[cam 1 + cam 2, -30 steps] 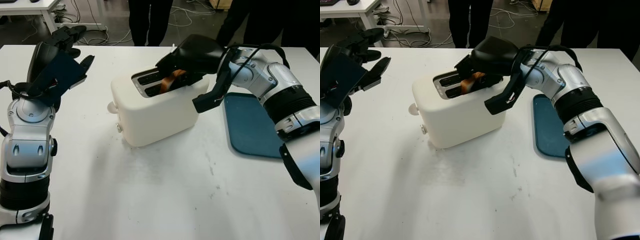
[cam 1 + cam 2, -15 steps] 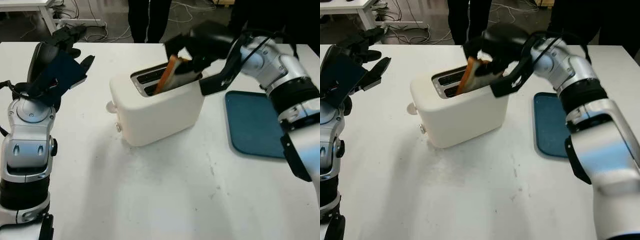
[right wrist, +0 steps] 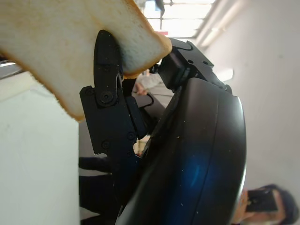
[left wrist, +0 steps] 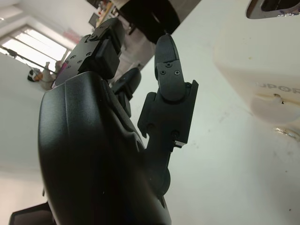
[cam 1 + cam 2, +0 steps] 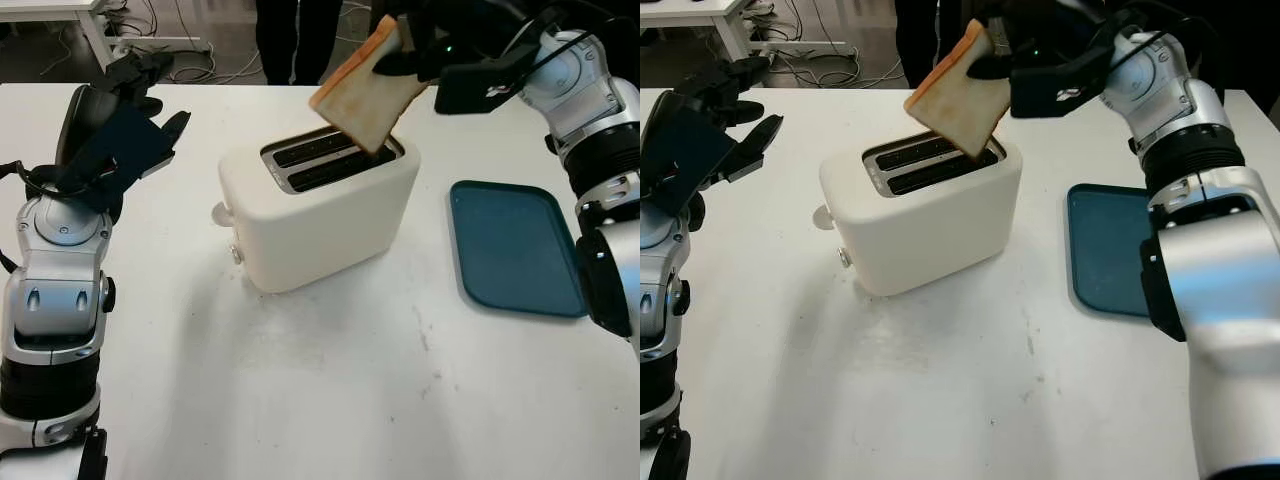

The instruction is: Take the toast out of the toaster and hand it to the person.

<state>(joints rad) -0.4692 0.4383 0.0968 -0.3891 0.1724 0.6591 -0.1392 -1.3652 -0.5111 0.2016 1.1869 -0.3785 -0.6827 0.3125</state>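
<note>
text: partial raised letters "UPOR" | on: toaster [image 4: 262, 61] front, above its lever knob | other: none legible

A white tabletop [image 5: 330, 400] carries a cream toaster [image 5: 320, 215] near its middle and a teal tray [image 5: 515, 250] lying flat beside it

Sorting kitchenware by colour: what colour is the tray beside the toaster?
The tray is dark teal blue, clearest in the left eye view.

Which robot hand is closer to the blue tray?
Right. The right hand holds the toast above the toaster, near the tray; the left hand is open, far across the table.
</note>
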